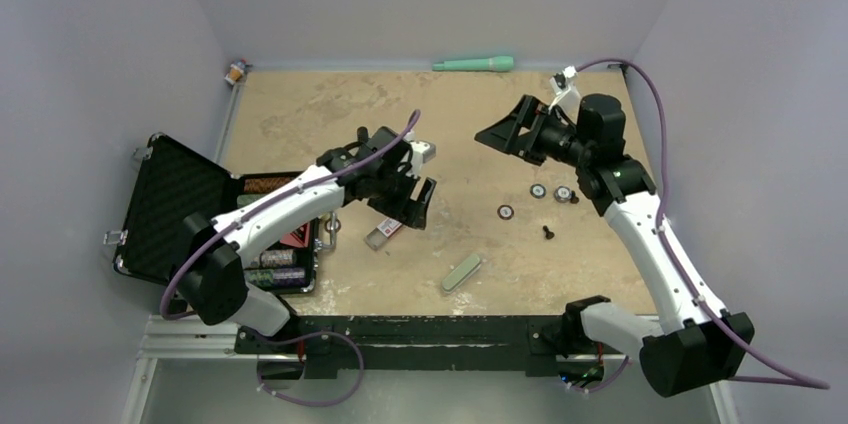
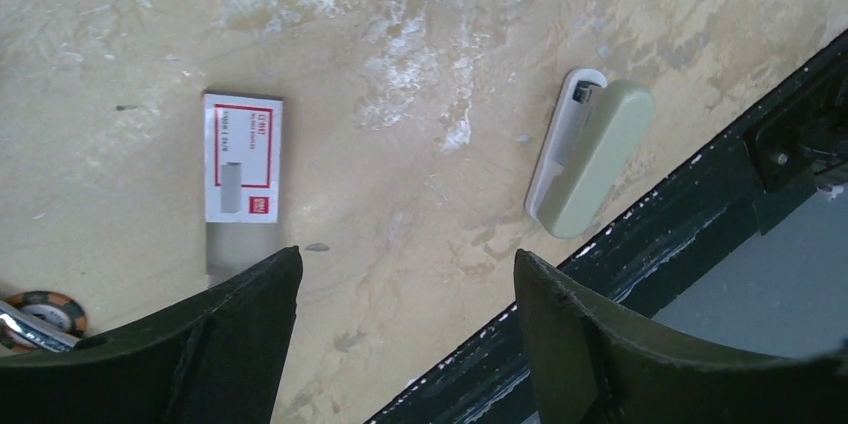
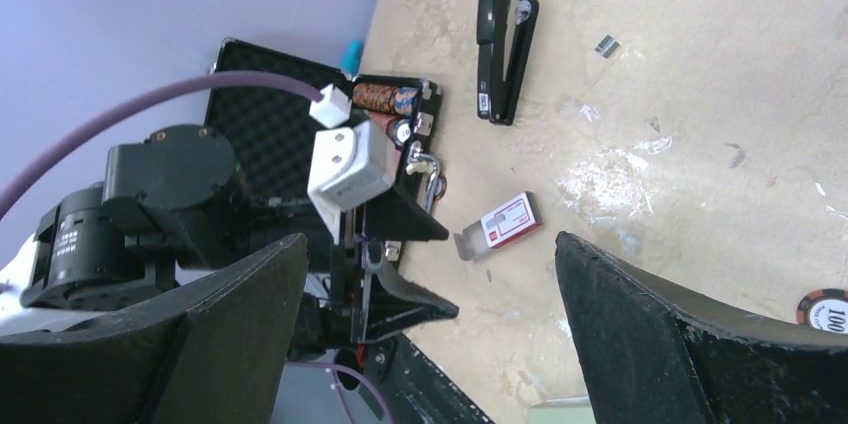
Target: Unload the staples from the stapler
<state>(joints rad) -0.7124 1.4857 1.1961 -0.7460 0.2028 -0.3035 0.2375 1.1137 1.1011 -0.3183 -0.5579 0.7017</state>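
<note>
Jaws stood apart on left gripper (image 2: 405,259) and right gripper (image 3: 430,244); the stapler (image 3: 505,54) lay open, staples (image 3: 606,44) seemingly out nearby.

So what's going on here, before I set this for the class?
Neither arm is holding anything. The left gripper hangs open above the staple box and a pale green stapler. The right gripper is open too, facing the left arm. The black stapler lies untouched on the table, with a small grey strip, perhaps staples, lying apart from it.
</note>
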